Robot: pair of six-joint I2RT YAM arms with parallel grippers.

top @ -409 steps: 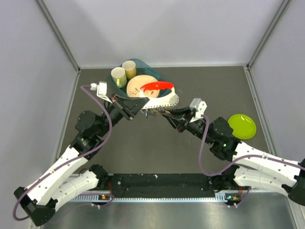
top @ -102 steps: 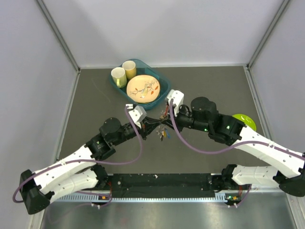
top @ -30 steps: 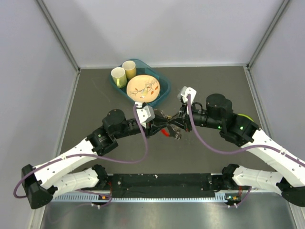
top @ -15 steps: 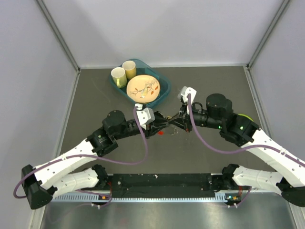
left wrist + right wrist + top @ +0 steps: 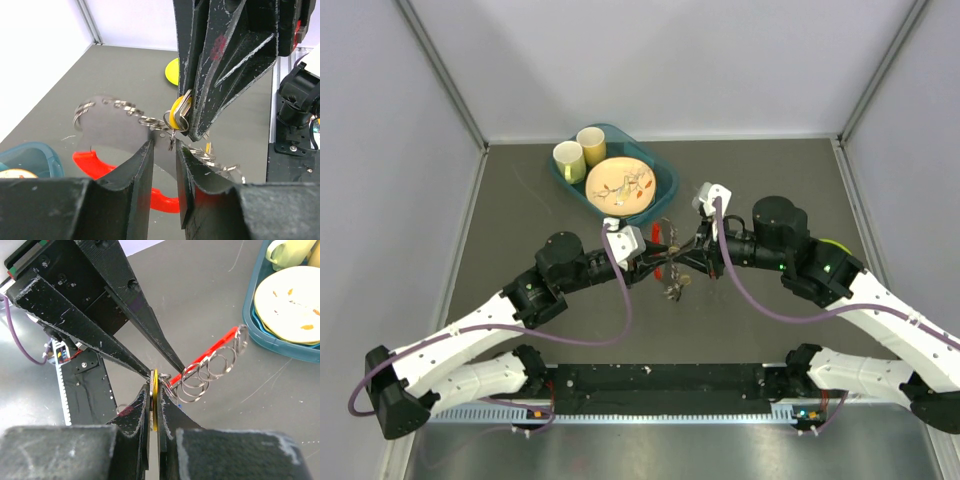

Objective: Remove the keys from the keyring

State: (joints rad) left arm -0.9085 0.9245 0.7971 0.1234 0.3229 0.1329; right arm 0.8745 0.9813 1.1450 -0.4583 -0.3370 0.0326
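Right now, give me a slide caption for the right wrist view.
Right tool pinches yellow-headed key; left tool is part open at the keyring.

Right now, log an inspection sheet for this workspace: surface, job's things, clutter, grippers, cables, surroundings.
Surface: dark grey table, faint scratches.
Job's things: keyring held up by the right gripper; yellow-headed key pinched; other keys dangle below.
Clutter: teal tray holding two yellow cups and a patterned plate; lime-green plate partly hidden by the right arm.
Grippers: left gripper part open at the keyring's small ring, as far as shows; right gripper shut on the yellow-headed key.
Cables: purple cable loops along each arm.
Surroundings: pale walls, metal frame posts.
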